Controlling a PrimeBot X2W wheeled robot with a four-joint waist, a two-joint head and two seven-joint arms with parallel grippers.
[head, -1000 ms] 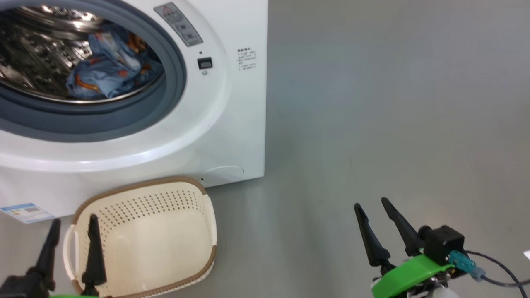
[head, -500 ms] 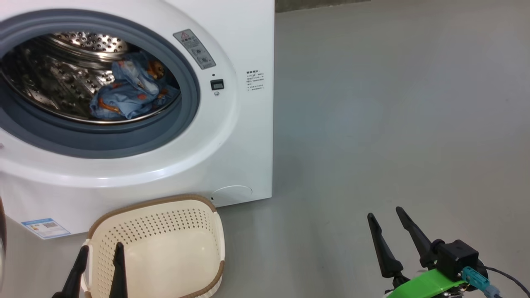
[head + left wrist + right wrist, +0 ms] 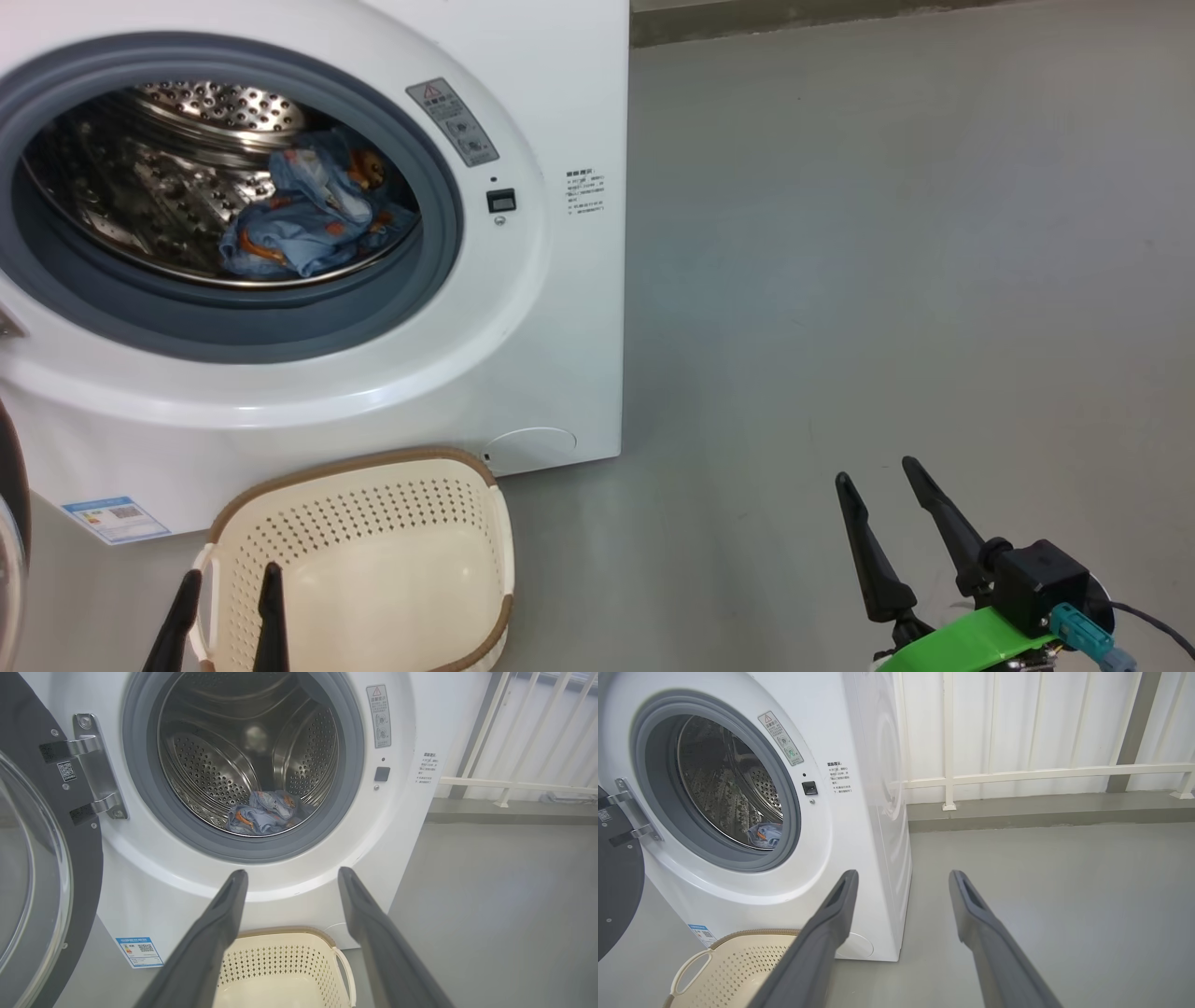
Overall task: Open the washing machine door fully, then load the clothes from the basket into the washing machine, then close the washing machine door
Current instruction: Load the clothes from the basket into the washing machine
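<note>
Left tool [image 3: 293,872]: two fingers spread wide, gripping nothing. In head view the tips sit over the near-left part of the basket [image 3: 359,464]. The wrist view puts them above it, pointing at the washer [image 3: 523,355] front just under the opening.

Right tool [image 3: 877,470]: two fingers apart as well, nothing between them. It hangs over bare floor [image 3: 887,233], well right of the washer and the basket.

Basket: on the floor, tight against the washer's lower front, right of the blue sticker [image 3: 117,519]. Its cream bottom is in plain sight.

Clothes [image 3: 308,224]: blue printed fabric with orange-brown marks, bunched in one heap at the bottom of the drum [image 3: 210,765], toward its front right, behind the grey seal [image 3: 280,327].

Door [image 3: 42,858]: swung wide open on the washer's left, hanging from the steel hinge [image 3: 93,765], black rim and glass bowl at the left edge of the left wrist view. The opening is unobstructed.

Behind the washer, a white railing [image 3: 1017,772] along the wall.

Count:
- tools 2, two fingers each
- washer 1
- door 1
- basket 1
- clothes 1 heap, number of pieces can't tell
- sticker 1
</note>
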